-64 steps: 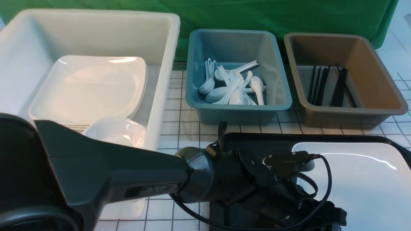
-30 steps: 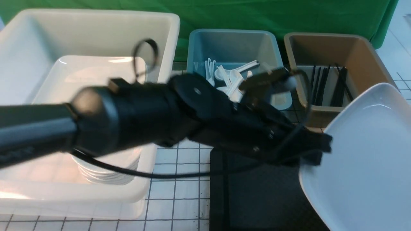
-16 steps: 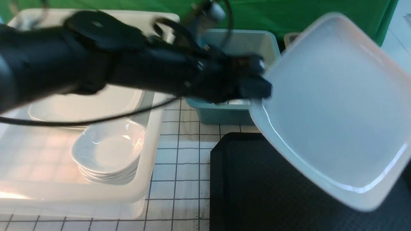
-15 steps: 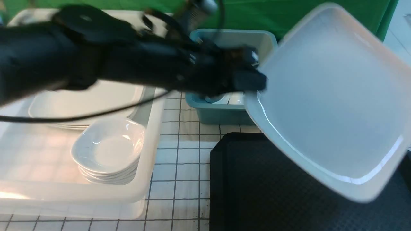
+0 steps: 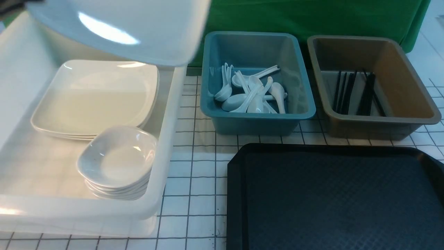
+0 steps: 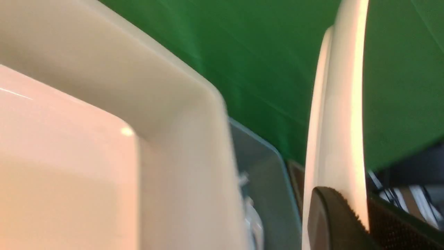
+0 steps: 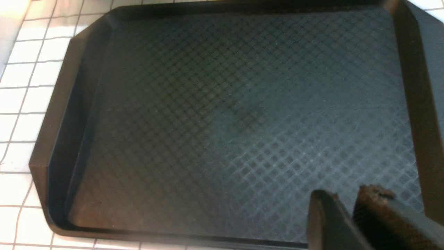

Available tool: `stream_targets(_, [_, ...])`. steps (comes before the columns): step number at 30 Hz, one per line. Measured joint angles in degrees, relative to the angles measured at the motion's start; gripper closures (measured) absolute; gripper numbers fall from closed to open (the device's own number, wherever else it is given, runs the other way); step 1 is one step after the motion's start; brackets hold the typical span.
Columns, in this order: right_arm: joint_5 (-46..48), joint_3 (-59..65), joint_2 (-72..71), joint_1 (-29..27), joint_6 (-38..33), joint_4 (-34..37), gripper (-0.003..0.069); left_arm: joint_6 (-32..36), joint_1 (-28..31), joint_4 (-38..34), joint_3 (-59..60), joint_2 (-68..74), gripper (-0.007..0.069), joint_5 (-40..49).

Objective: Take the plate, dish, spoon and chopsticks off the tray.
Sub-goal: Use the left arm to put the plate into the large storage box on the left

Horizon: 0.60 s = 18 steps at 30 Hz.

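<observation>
The large white plate [image 5: 118, 31] hangs tilted at the top left of the front view, above the white tub [image 5: 163, 166]. In the left wrist view the plate [image 6: 341, 104] shows edge-on, and my left gripper [image 6: 360, 198] is shut on its rim. The black tray [image 5: 333, 194] lies bare at the front right. My right gripper [image 7: 348, 196] hovers over the tray [image 7: 222, 114], its fingers a little apart with nothing between them. Small white dishes [image 5: 118, 163] sit stacked in the white tub. Spoons [image 5: 249, 93] lie in the blue tub [image 5: 256, 118], chopsticks [image 5: 353, 92] in the brown tub [image 5: 378, 125].
A stack of large white plates [image 5: 93, 97] lies in the white tub behind the dishes. The blue and brown tubs stand side by side behind the tray. A green cloth backs the white gridded tabletop [image 5: 194, 208].
My left arm has lifted the plate off the tray and swung it up and leftward to above the white tub. The arm has left the middle of the front view.
</observation>
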Motion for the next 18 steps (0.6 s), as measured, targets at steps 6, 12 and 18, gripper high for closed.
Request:
stream_targets(6, [-0.1, 0.0, 0.0, 0.0, 0.0, -0.1, 0.0481, 1.2, 7.9, 0.1, 0.0, 3.2, 0.0605, -1.7])
stream_targets(12, [-0.6, 0.0, 0.0, 0.0, 0.0, -0.1, 0.0481, 6.5, 6.0, -0.3, 0.0, 8.7, 0.0605, -6.4])
stream_targets(18, [-0.7, 0.0, 0.0, 0.0, 0.0, -0.1, 0.0481, 14.6, 3.1, -0.8, 0.0, 15.5, 0.0605, -8.0])
